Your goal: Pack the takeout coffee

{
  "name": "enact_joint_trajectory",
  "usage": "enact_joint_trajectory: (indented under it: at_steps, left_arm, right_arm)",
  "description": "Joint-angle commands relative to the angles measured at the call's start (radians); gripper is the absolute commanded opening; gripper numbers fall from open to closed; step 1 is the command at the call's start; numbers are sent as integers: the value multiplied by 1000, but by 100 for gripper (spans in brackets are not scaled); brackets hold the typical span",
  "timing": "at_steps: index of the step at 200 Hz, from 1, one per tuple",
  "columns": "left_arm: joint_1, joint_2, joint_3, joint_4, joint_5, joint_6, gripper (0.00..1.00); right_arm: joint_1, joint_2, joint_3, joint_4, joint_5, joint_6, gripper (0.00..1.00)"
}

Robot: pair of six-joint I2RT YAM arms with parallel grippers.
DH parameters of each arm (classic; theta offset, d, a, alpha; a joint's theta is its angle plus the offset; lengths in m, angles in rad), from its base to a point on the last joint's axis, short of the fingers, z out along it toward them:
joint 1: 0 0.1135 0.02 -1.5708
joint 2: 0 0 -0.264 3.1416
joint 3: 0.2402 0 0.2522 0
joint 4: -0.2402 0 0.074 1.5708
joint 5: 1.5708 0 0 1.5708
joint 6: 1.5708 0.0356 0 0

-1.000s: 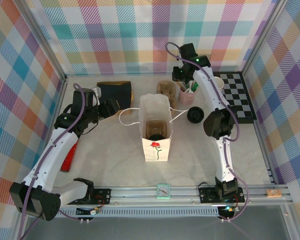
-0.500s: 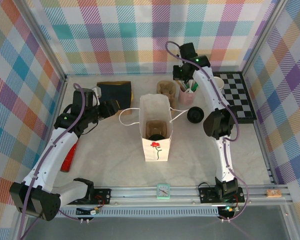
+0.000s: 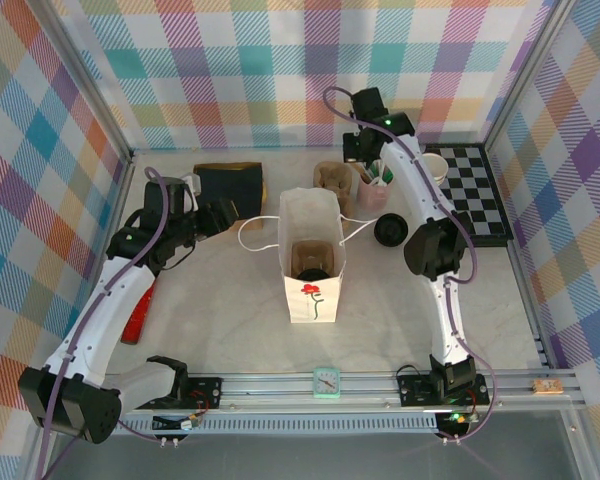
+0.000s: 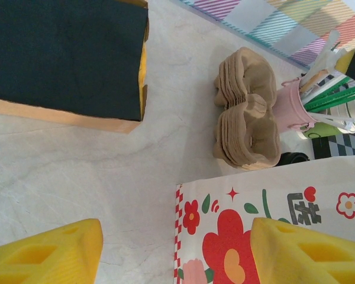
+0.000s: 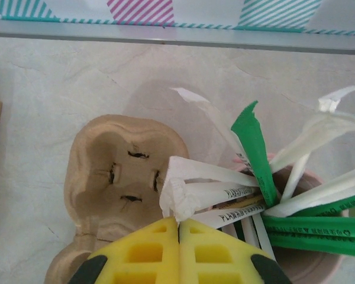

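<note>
The white flower-printed paper bag stands open mid-table, with a brown carrier and a dark round shape inside. To its right a round black lid tops what looks like the takeout coffee, seen from above. My right gripper hangs over the pink cup of straws. In the right wrist view that gripper is shut, pinching the crumpled end of a white paper-wrapped straw. My left gripper is open left of the bag; its yellow fingers are in the air, clear of the bag.
A stack of brown pulp cup carriers sits beside the straw cup. A dark box lies at the back left, a chessboard at the right, a lidless cup near it. A red object and a small clock lie near the front.
My right gripper has shut on a straw's wrapper end and shifted slightly left and back. The left arm has not moved.
</note>
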Motion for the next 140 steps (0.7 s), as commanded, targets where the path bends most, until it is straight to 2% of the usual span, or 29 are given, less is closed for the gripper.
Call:
enact_joint_trajectory:
  at_steps: [1,140]
  left_arm:
    - [16,-30,4,-9,-9,19,67]
    - [15,-84,-5,-18,-12,19,67]
  right_arm:
    - [8,-97,-30,15,53,-16,2]
    - [17,-282,-162,33,120,-44,0]
